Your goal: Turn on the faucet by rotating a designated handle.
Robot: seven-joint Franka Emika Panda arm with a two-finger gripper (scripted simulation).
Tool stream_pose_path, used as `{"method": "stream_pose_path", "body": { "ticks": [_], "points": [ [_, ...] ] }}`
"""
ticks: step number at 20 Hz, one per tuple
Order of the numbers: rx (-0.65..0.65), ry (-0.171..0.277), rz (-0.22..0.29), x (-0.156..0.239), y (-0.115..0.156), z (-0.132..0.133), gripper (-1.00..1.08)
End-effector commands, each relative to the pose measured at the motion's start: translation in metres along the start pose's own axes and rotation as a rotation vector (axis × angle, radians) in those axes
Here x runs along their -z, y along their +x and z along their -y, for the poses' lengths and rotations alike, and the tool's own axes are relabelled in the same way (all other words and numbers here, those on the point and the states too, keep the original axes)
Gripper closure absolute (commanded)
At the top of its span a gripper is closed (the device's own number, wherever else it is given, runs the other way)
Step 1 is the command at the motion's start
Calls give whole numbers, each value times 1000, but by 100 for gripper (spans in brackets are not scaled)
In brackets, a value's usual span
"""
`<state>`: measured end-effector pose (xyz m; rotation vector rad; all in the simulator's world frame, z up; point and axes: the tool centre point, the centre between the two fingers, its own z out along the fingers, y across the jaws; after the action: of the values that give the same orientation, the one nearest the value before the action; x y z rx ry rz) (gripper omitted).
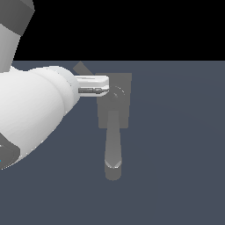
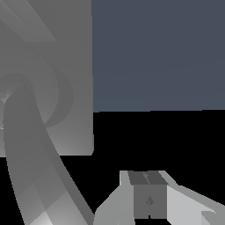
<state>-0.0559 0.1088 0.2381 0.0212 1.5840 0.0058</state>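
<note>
One faucet (image 1: 114,105) stands on the blue-grey worktop (image 1: 176,145), a little toward the exterior view's left of centre. It has one rectangular block base, one round hub (image 1: 117,93) and one long tapering spout (image 1: 113,149) reaching toward the camera. One thin handle (image 1: 81,68) angles out from the hub, mostly hidden behind the arm. The single white arm (image 1: 30,110) enters from the exterior view's left; its pincer (image 1: 104,86) lies over the base just beside the hub. Whether its fingers are apart or together cannot be told.
</note>
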Motion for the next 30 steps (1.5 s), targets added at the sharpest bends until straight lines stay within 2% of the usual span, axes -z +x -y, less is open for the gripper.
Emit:
{"method": "stream_pose_path", "body": {
  "ticks": [1, 20, 22, 30],
  "points": [
    [0, 0, 1, 0, -4, 4, 108],
    [-1, 0, 13, 0, -54, 53, 108],
    [-38, 8, 20, 2, -44, 51, 108],
    [-25, 5, 17, 1, -53, 77, 108]
  ]
}}
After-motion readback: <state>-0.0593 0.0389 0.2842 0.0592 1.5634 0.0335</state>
